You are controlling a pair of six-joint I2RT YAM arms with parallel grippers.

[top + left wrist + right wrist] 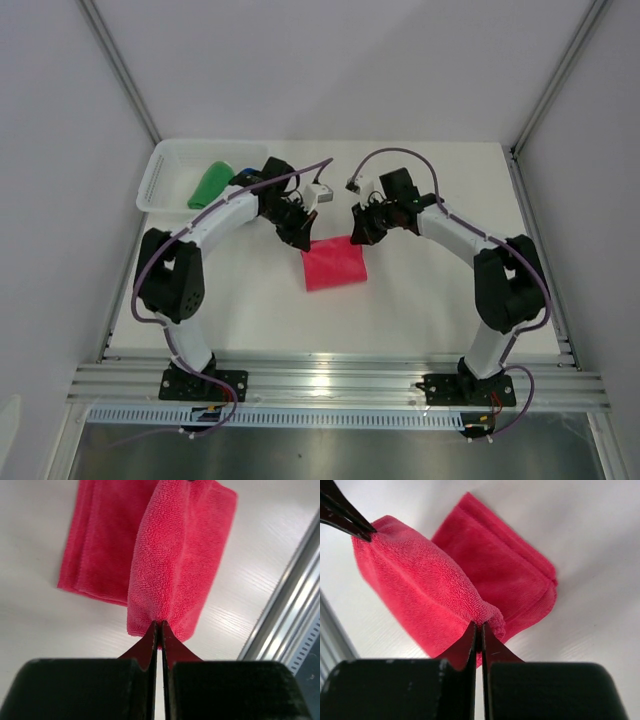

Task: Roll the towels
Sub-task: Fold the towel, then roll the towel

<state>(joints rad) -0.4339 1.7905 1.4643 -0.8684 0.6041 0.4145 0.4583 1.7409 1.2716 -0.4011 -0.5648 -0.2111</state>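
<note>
The pink-red towel (334,263) lies in the middle of the table with its far edge lifted off the surface. My left gripper (303,240) is shut on the left corner of that edge, and the cloth (175,555) hangs from its tips (161,626). My right gripper (357,238) is shut on the right corner (487,615), its tips (479,626) pinching the fold. The lifted part arches over the flat part (505,565). The left fingertips (345,517) show in the right wrist view. A green towel (211,184) lies rolled in the basket; a blue towel (243,176) peeks out behind the left arm.
A white mesh basket (160,180) stands at the table's back left corner. A metal rail (285,625) runs along the table's edge. Grey walls close in the table on three sides.
</note>
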